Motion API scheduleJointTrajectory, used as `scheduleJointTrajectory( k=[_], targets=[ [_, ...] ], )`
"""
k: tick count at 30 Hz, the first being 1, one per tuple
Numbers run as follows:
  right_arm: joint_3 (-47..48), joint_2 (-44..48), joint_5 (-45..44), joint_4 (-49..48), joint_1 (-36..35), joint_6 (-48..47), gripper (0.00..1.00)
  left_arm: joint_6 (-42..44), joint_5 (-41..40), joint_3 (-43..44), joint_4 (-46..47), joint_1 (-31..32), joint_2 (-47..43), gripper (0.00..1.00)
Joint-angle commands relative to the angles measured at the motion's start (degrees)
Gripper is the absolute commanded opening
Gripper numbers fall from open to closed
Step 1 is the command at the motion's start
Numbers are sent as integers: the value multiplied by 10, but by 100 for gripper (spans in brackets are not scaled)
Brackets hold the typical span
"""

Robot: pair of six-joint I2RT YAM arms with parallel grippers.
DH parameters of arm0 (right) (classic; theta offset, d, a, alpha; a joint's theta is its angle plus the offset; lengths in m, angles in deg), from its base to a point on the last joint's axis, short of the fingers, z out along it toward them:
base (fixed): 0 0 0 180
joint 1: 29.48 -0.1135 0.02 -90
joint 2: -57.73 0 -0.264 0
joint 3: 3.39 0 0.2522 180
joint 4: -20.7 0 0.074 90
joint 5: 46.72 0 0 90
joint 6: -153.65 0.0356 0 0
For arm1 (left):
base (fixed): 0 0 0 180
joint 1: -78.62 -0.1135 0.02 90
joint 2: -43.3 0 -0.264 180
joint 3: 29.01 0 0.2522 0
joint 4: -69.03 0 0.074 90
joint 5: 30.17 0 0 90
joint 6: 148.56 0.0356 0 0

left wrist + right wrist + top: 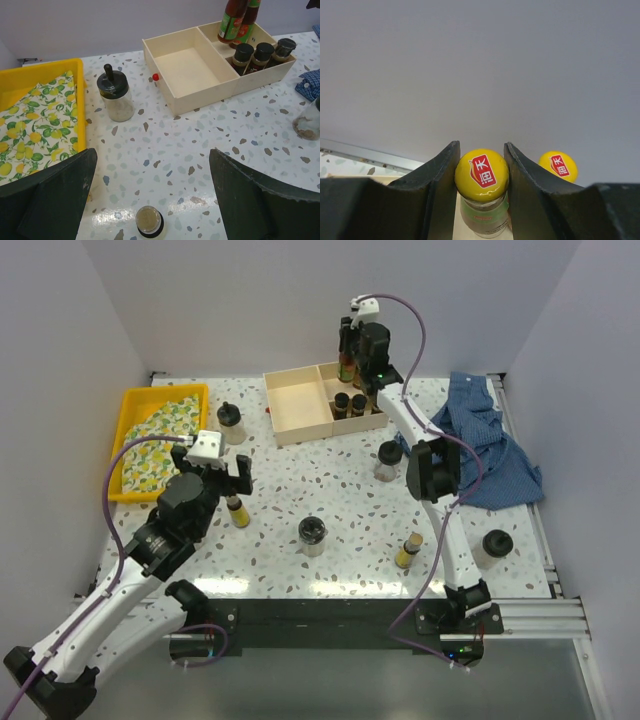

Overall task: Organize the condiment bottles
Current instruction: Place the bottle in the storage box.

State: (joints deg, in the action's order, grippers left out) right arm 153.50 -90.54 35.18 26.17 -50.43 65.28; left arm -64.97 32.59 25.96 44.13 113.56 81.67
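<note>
My right gripper [481,167] is shut on the yellow cap of a slim sauce bottle [482,172], which stands upright over the back compartment of the wooden box [300,410]. A second yellow-capped sauce bottle [558,166] stands just beside it. Three small dark-capped bottles [262,54] sit in the box's front right compartment. My left gripper [152,157] hangs open over the table, with a small yellow bottle [149,221] standing below and between its fingers, untouched. Black-lidded jars stand loose on the table, one [230,423] by the tray, one [312,535] in the middle and one [388,460] near the cloth.
A yellow tray [135,405] lined with lemon-print cloth lies at the left. A crumpled blue shirt [490,450] lies at the right. Another jar [495,545] and a small yellow bottle [407,550] stand at the front right. The box's large left compartment [182,70] holds nothing.
</note>
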Motion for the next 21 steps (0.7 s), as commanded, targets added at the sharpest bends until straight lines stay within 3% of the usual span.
scheduleJointTrajectory(
  k=[1,21],
  targets=[
    [53,10,29,-152,-1,-13,0,-2,-1,-1,34,2,0,100],
    [52,-48,53,-226,2,-43,0,-1,-4,-3,34,2,7,100]
  ],
)
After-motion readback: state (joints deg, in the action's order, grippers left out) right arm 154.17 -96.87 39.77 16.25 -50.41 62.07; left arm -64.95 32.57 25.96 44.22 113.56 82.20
